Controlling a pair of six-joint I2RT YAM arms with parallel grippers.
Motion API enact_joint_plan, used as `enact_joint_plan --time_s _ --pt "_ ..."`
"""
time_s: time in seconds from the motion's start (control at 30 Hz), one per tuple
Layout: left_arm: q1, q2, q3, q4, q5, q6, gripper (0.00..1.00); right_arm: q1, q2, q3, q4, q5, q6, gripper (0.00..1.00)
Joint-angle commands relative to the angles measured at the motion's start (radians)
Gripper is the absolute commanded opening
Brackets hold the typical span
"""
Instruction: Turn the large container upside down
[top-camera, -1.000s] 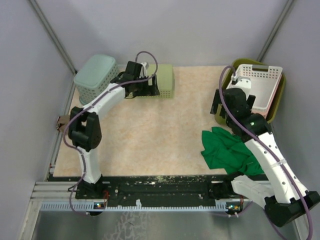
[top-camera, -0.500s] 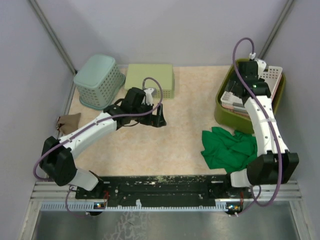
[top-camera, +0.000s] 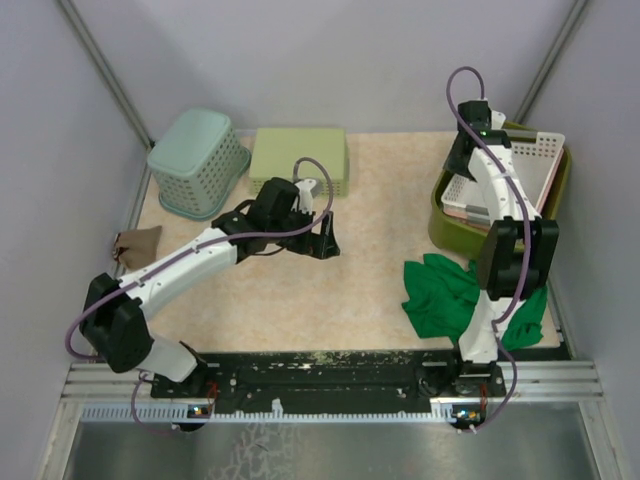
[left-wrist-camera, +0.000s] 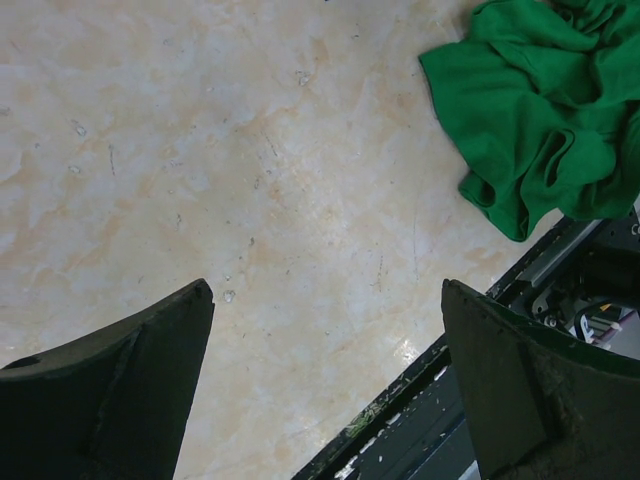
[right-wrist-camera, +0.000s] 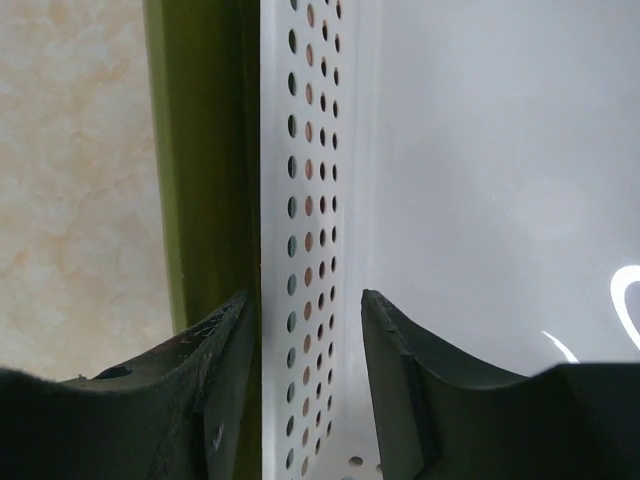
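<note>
The large container (top-camera: 440, 216), a dark olive-green tub, stands open side up at the table's far right, with a white perforated basket (top-camera: 525, 160) tilted inside it. My right gripper (top-camera: 465, 162) points down at the tub's left rim. In the right wrist view its jaws (right-wrist-camera: 304, 296) are partly open and straddle the white basket's wall (right-wrist-camera: 310, 150). The left finger lies along the olive rim (right-wrist-camera: 200, 150), and a gap shows before the right finger. My left gripper (top-camera: 325, 240) hangs wide open over bare table (left-wrist-camera: 327, 286), holding nothing.
A crumpled green cloth (top-camera: 450, 295) (left-wrist-camera: 545, 110) lies in front of the tub. An upturned teal basket (top-camera: 195, 160) and a pale yellow-green basket (top-camera: 298, 158) sit at the back left. A small brown object (top-camera: 135, 240) lies at the left edge.
My right arm has reached from the tub's front over to its left rim, and its jaws have narrowed around the white basket's wall. My left arm has drawn back from the yellow-green basket toward the table's middle.
</note>
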Motion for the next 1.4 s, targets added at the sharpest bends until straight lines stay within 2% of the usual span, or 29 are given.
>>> enact_joint_plan --time_s 0.0,0.1,0.2,0.3,0.6,0.73,0.87,1.0,1.13,1.23,1.37 --pt "-0.004 -0.047 0.004 -0.028 -0.037 0.025 1.00 -0.022 0.019 0.077 0.022 0.009 0.006 0.47" --pt "-0.004 -0.075 -0.041 -0.014 -0.042 0.012 1.00 -0.036 0.051 0.076 0.035 -0.005 0.007 0.45" --pt "-0.004 -0.093 -0.070 -0.009 -0.044 -0.002 1.00 -0.045 0.064 0.078 0.023 0.004 0.007 0.28" --pt "-0.004 -0.103 -0.083 -0.008 -0.042 -0.006 1.00 -0.045 0.014 0.052 0.036 0.024 0.000 0.00" --pt "-0.003 -0.084 -0.040 -0.030 -0.065 0.014 1.00 -0.044 -0.258 0.079 0.013 0.039 -0.050 0.00" --pt "0.036 -0.086 -0.084 0.014 -0.060 -0.006 1.00 -0.043 -0.363 0.114 0.018 -0.080 -0.067 0.00" --pt "0.140 -0.110 -0.091 -0.011 -0.007 -0.016 1.00 -0.037 -0.419 0.174 -0.008 -0.222 -0.054 0.00" --pt "0.231 -0.164 -0.097 -0.013 -0.013 -0.004 1.00 -0.010 -0.451 0.216 -0.036 -0.240 -0.070 0.00" --pt "0.272 -0.189 -0.080 -0.034 -0.046 0.018 1.00 -0.001 -0.455 0.232 -0.051 -0.218 -0.083 0.00" --pt "0.285 -0.197 -0.055 -0.062 -0.067 0.021 1.00 0.011 -0.476 0.236 -0.034 -0.268 -0.088 0.00" --pt "0.327 -0.220 -0.070 -0.039 -0.010 -0.020 1.00 0.091 -0.475 0.316 -0.055 -0.292 -0.112 0.00"
